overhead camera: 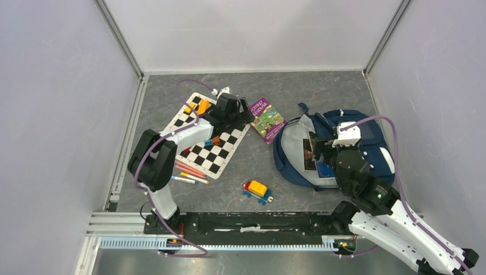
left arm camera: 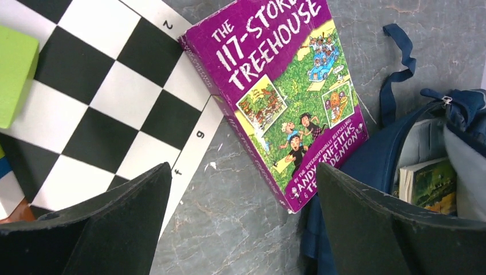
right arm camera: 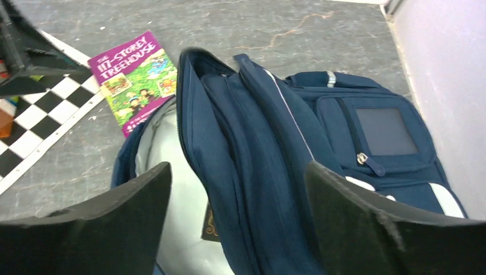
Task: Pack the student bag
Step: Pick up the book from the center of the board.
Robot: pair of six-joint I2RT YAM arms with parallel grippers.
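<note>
The navy student bag lies at the right with its main pocket open and books showing inside. My right gripper hovers over the opening, open and empty. In the right wrist view its jaws stand either side of the bag's raised flap, above the pale lining and a dark book corner. A purple "117-Storey Treehouse" book lies on the floor left of the bag. My left gripper is open and empty just above the book in the left wrist view.
A checkered board lies at the left with orange blocks and a green block on it. Several markers lie at its near edge. A toy block car sits near the front rail. Walls close both sides.
</note>
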